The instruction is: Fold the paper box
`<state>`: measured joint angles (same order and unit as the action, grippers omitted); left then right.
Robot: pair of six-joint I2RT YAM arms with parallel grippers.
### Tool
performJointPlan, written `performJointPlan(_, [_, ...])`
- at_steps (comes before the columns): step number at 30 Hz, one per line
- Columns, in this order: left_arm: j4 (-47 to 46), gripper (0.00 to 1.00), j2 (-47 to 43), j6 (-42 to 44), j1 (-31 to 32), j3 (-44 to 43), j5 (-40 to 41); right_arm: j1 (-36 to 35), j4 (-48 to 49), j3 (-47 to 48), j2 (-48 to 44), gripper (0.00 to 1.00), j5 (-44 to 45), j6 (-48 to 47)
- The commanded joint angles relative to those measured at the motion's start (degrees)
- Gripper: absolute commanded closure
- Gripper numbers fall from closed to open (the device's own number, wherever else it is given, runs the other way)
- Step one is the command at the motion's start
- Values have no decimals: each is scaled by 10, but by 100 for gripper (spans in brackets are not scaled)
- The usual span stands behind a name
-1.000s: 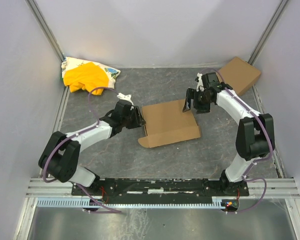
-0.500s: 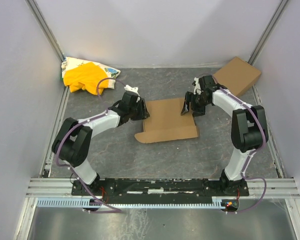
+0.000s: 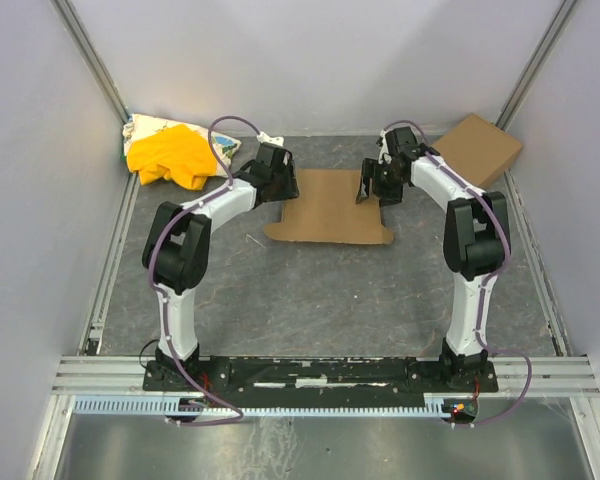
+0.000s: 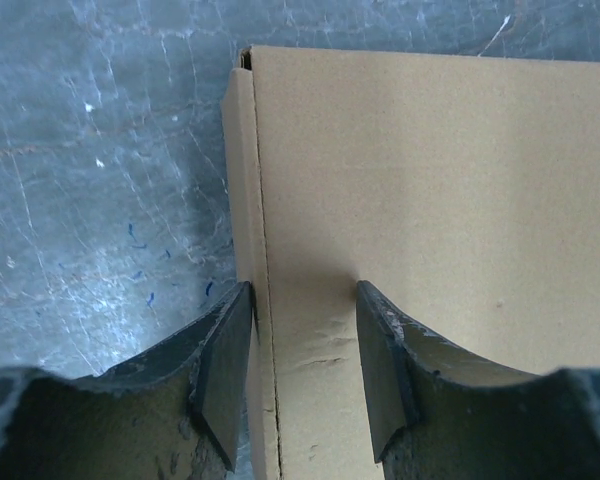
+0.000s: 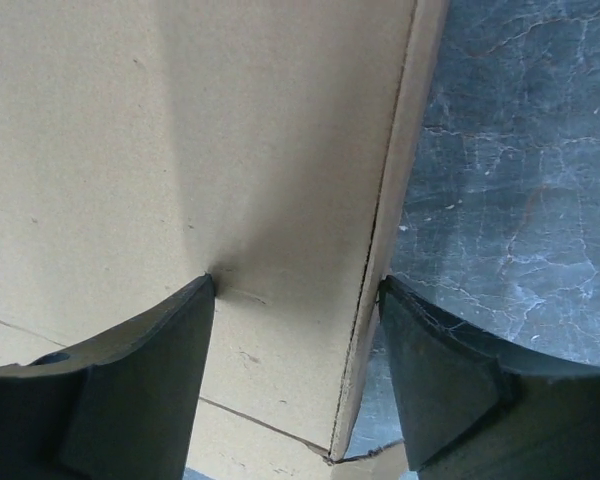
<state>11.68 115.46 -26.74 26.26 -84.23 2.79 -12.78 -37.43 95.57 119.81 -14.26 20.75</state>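
Note:
The paper box [image 3: 330,208] is a flat brown cardboard mailer lying on the grey table toward the back. My left gripper [image 3: 280,180] is at its far left corner. In the left wrist view the gripper [image 4: 302,350] straddles the box's left edge [image 4: 250,200]: one finger [image 4: 225,370] against the side wall, the other [image 4: 385,370] pressing into the top panel [image 4: 430,180], which is wrinkled between them. My right gripper [image 3: 372,186] holds the right edge, nearer the front corner, the same way. In the right wrist view the gripper [image 5: 298,345] pinches the box's right edge [image 5: 280,150].
A second brown cardboard box [image 3: 477,148] sits at the back right corner, just behind the right arm. A yellow-and-white cloth bundle [image 3: 175,152] lies at the back left. Grey walls close in the table on three sides.
Both grippers have moved toward the back wall and the paper box has gone with them. It sat tilted in the middle of the table and now lies squarer and farther back.

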Motion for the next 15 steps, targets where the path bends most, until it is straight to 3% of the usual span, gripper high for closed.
performJointPlan(1, [8,47,-12,48,6,-64,-21,-26,1,9,0,20,9,-17])
performJointPlan(4, [8,44,-53,56,-1,-40,-11,-25,29,-23,-43,1,16,-13])
performJointPlan(10, [-14,36,-195,66,-20,63,-3,-23,29,-68,-137,1,53,-16])
performJointPlan(15, [-94,24,-333,80,-35,225,16,-15,57,-158,-244,0,169,48])
